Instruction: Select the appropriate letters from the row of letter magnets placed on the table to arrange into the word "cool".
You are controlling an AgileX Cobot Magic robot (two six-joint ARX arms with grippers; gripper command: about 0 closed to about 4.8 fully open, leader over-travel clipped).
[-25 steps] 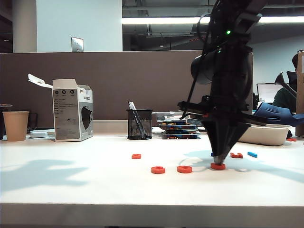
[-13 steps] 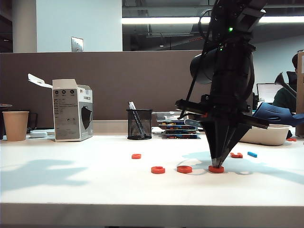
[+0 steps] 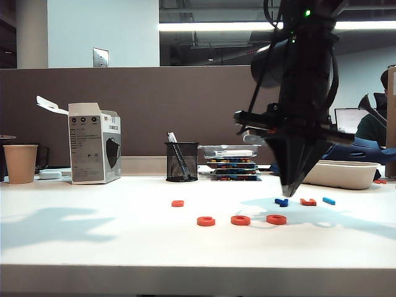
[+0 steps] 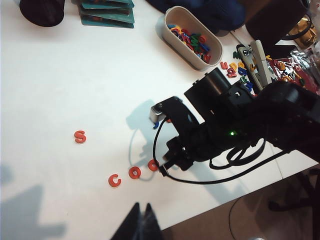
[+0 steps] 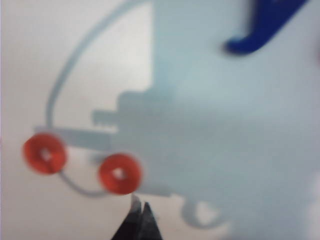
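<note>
Right tool: closed, empty, above second O
Left tool: closed, empty
Orange rings: two
Desk: white, brown partition behind

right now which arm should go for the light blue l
Right. Its shut claw hangs above the table just past the second O, near the light-blue L. The left claw, shut too, sits far off at the table's front edge.

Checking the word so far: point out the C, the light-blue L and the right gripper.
C (image 3: 205, 221): exterior view, on its orange body.
light-blue L (image 3: 328, 200): exterior view, middle of the bar.
right gripper (image 3: 291, 190): exterior view, at the shut fingertips above the table.
</note>
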